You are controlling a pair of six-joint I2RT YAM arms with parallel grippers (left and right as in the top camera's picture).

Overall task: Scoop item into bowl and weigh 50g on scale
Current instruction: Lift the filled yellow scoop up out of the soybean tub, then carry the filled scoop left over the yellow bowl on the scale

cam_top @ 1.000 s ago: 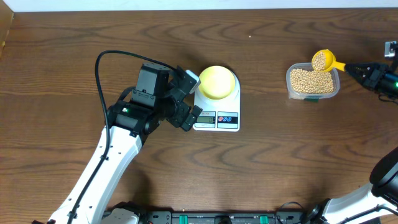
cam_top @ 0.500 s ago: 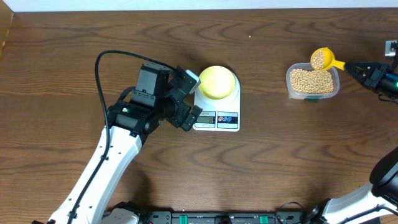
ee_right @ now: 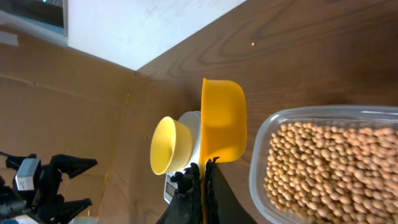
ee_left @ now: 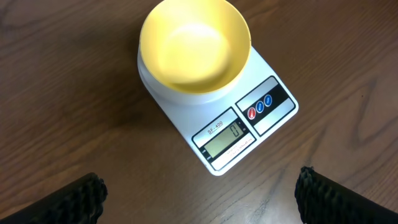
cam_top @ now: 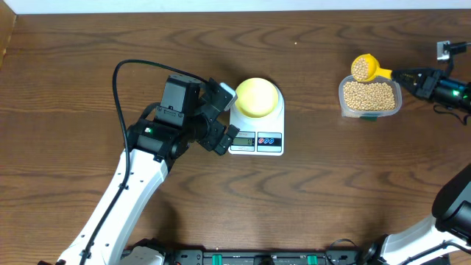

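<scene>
Beans (cam_top: 360,68) were held in a yellow scoop (cam_top: 378,71), its handle pinched by the right tool (cam_top: 401,74), above the clear container's (cam_top: 398,105) edge. The empty bowl (cam_top: 256,96) was set on the scale (cam_top: 270,140), beside the spread left tool (cam_top: 223,116).

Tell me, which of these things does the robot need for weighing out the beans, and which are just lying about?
In the job: beans in the clear container; loaded yellow scoop, held by the right gripper; empty bowl on the scale.
Just there: cardboard at the far left of the overhead view; the open left gripper, beside the scale, holding nothing.
</scene>
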